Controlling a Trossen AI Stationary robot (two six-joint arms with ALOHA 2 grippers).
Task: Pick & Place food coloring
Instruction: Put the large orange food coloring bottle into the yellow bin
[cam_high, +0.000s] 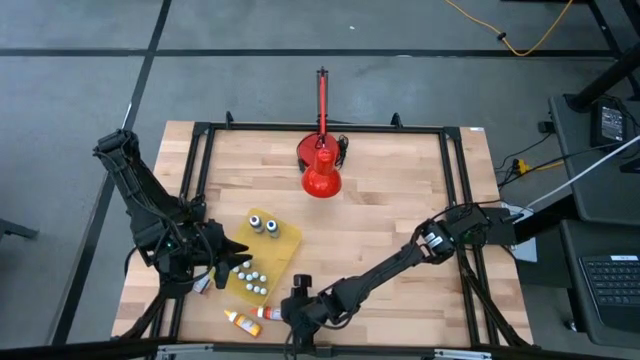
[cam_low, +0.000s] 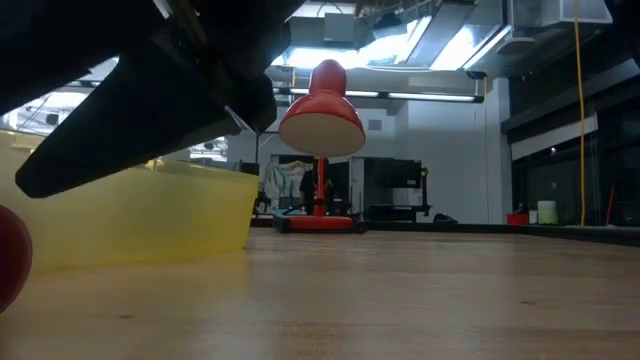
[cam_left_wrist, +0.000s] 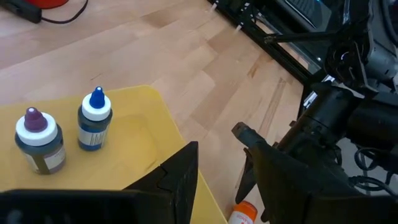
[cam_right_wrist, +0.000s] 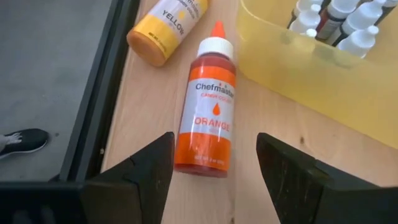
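Note:
The food coloring is small bottles. An orange one (cam_right_wrist: 208, 118) and a yellow one (cam_right_wrist: 165, 31) lie on their sides on the wood near the table's near edge. Several more (cam_high: 251, 276) stand in a yellow tray (cam_high: 285, 245), with a purple-capped one and a blue-capped one (cam_left_wrist: 59, 130) at its far end. My right gripper (cam_right_wrist: 216, 140) is open low over the orange bottle's bottom end, with a finger on either side and no contact that I can see. My left gripper (cam_left_wrist: 216, 140) is open and holds nothing, hovering over the tray's left edge (cam_high: 232, 258).
A red desk lamp (cam_high: 321, 170) stands at the table's far middle, with its rod upright behind it. A black metal frame (cam_high: 200, 130) runs around the tabletop. The tray's wall (cam_right_wrist: 298, 68) is close beside the orange bottle. Bare wood (cam_high: 400, 200) fills the table's right half.

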